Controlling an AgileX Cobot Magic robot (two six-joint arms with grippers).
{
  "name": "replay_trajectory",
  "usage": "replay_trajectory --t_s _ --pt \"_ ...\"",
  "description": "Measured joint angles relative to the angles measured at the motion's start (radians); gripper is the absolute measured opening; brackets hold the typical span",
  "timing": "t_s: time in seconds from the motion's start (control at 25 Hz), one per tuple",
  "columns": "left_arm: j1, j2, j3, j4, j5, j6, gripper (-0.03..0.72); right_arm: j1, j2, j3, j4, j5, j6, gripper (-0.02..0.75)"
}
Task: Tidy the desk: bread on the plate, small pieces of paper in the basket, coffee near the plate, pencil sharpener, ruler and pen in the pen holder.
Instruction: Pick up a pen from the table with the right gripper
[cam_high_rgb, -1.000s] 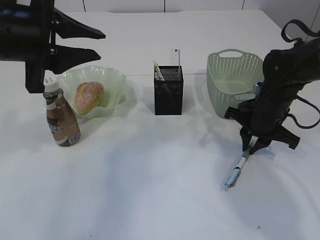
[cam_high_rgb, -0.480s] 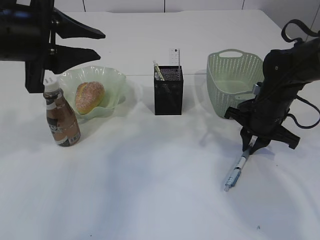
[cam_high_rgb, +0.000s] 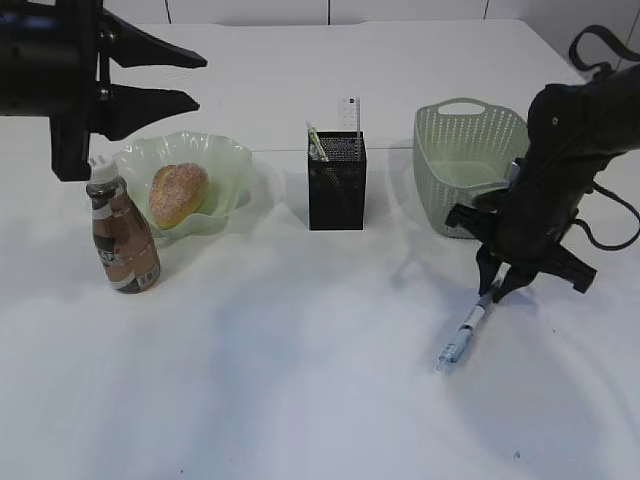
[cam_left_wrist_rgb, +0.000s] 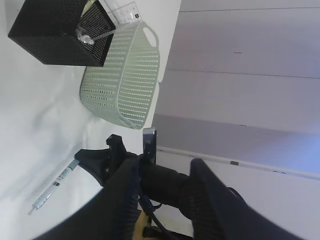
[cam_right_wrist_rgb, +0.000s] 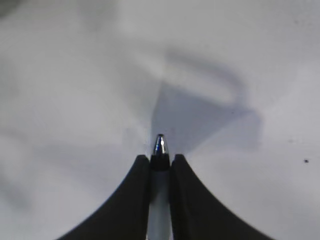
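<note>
My right gripper (cam_high_rgb: 497, 290) is shut on a white and blue pen (cam_high_rgb: 462, 335), which slants down to the left with its low end close to the table. In the right wrist view the pen's tip (cam_right_wrist_rgb: 159, 145) sticks out between the shut jaws (cam_right_wrist_rgb: 159, 161). The black mesh pen holder (cam_high_rgb: 337, 185) stands at the middle with a clear ruler (cam_high_rgb: 348, 112) in it. My left gripper (cam_high_rgb: 195, 80) is open and empty, high above the coffee bottle (cam_high_rgb: 122, 235). Bread (cam_high_rgb: 179, 193) lies on the green glass plate (cam_high_rgb: 228, 160).
A pale green basket (cam_high_rgb: 470, 150) stands right of the pen holder, just behind my right arm. The left wrist view shows the pen holder (cam_left_wrist_rgb: 55, 30), basket (cam_left_wrist_rgb: 125, 75), pen (cam_left_wrist_rgb: 52, 187) and my open left jaws (cam_left_wrist_rgb: 162, 172). No paper pieces or sharpener show.
My right gripper has risen a little and shifted left with the pen, whose low end moved up and to the left. My left gripper rose slightly.
</note>
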Motion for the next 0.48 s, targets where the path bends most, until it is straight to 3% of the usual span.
replay_trajectory --t_s 0.24,0.48 --pt "0.000 0.000 0.000 -0.056 -0.018 0.013 0.238 0.000 -0.015 -0.125 0.052 0.087 -0.004 0.101" --pt "0.000 0.000 0.000 -0.225 -0.027 0.150 0.238 0.000 -0.015 -0.294 0.119 0.136 -0.039 0.101"
